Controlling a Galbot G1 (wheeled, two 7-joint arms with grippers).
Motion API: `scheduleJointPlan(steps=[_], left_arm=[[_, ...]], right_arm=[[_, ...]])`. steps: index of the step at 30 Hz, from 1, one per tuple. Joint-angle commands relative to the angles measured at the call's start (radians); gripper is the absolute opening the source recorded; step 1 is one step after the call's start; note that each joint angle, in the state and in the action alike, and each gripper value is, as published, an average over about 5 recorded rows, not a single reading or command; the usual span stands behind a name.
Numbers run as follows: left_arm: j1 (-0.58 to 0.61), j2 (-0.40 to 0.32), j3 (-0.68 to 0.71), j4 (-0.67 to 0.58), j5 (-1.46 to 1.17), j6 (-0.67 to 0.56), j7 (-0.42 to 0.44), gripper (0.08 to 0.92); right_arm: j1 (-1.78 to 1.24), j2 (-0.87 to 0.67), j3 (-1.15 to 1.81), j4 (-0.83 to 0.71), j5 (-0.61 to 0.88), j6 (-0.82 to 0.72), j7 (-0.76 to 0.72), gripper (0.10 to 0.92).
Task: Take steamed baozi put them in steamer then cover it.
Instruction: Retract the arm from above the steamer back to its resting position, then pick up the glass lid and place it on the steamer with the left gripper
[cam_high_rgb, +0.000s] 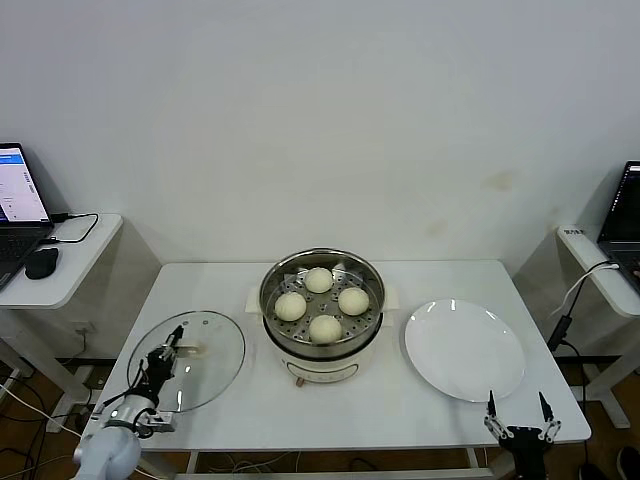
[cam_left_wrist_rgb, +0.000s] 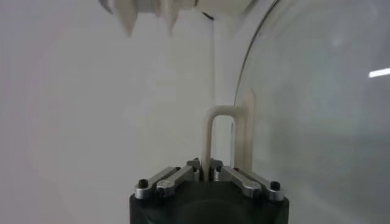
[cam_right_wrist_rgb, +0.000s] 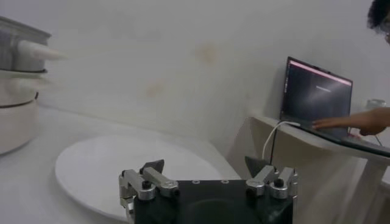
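Observation:
Several cream-white baozi (cam_high_rgb: 319, 280) sit on the perforated tray inside the steel steamer (cam_high_rgb: 372, 285) at the table's middle. The clear glass cover (cam_high_rgb: 215, 345) lies flat on the table to the steamer's left. My left gripper (cam_high_rgb: 170, 345) is over the cover and shut on its cream handle (cam_left_wrist_rgb: 222, 137); the glass (cam_left_wrist_rgb: 317, 109) also shows in the left wrist view. My right gripper (cam_high_rgb: 518, 405) is open and empty at the table's front right edge, just in front of the white plate. The steamer's side shows in the right wrist view (cam_right_wrist_rgb: 15, 91).
A flat white plate (cam_high_rgb: 465, 350) lies right of the steamer and shows in the right wrist view (cam_right_wrist_rgb: 109, 170). Side desks with laptops stand at far left (cam_high_rgb: 20, 200) and far right (cam_high_rgb: 625, 215); a person's hand (cam_right_wrist_rgb: 347, 120) rests on the right one.

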Motion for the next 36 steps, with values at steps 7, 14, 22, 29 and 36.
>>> scheduleJointPlan(steps=[7, 14, 22, 29, 36], left_arm=[[0.143, 0.192, -0.119, -0.549, -0.338, 0.381, 0.221, 0.149], [0.06, 0.252, 0.046, -0.642, -0.378, 0.493, 0.268, 0.149], [-0.205, 0.165, 0.408, -0.593, -0.296, 0.59, 0.304, 0.149], [-0.406, 0.048, 0.592, -0.538, -0.183, 0.673, 0.419, 0.149], [-0.475, -0.068, 0.672, -0.471, -0.022, 0.701, 0.498, 0.149]], right_arm=[[0.0, -0.006, -0.028, -0.001, -0.017, 0.02, -0.012, 0.823], [-0.007, 0.001, -0.038, 0.006, -0.033, 0.036, -0.016, 0.822], [-0.006, 0.022, -0.06, 0.006, -0.077, 0.073, -0.019, 0.823], [0.0, 0.025, -0.076, 0.008, -0.09, 0.074, -0.021, 0.823], [0.012, 0.021, -0.076, -0.014, -0.09, 0.076, -0.026, 0.823]])
